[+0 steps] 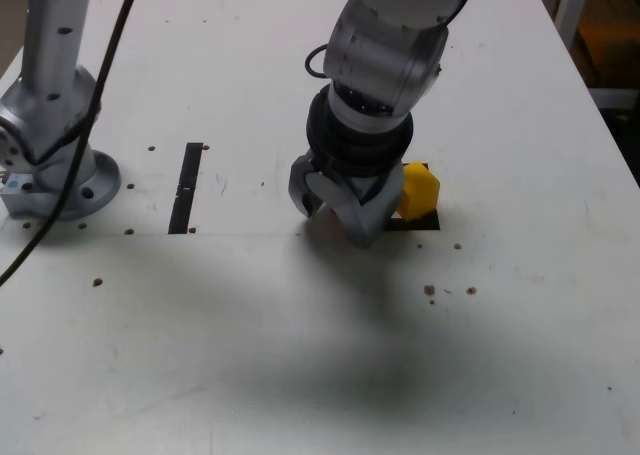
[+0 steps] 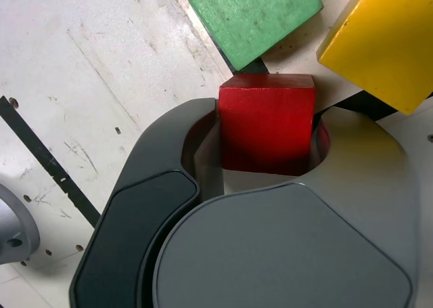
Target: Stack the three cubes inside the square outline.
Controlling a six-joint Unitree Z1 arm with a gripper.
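In the wrist view my gripper (image 2: pixel 265 149) is shut on the red cube (image 2: pixel 267 122), one jaw on each side of it. Just beyond it are the green cube (image 2: pixel 254 13) and the yellow cube (image 2: pixel 385 44), both lying partly over black tape of the square outline (image 2: pixel 249 66). In the exterior view the gripper (image 1: pixel 340 213) hangs low over the table, right beside the yellow cube (image 1: pixel 418 190), which sits on a corner of the square outline (image 1: pixel 428 221). The arm hides the green and red cubes there.
A straight black tape strip (image 1: pixel 186 187) lies on the white table toward the exterior view's left. A metal post base (image 1: pixel 55 170) with a black cable (image 1: pixel 95 105) stands at the far left. Small dark specks (image 1: pixel 430 290) dot the table.
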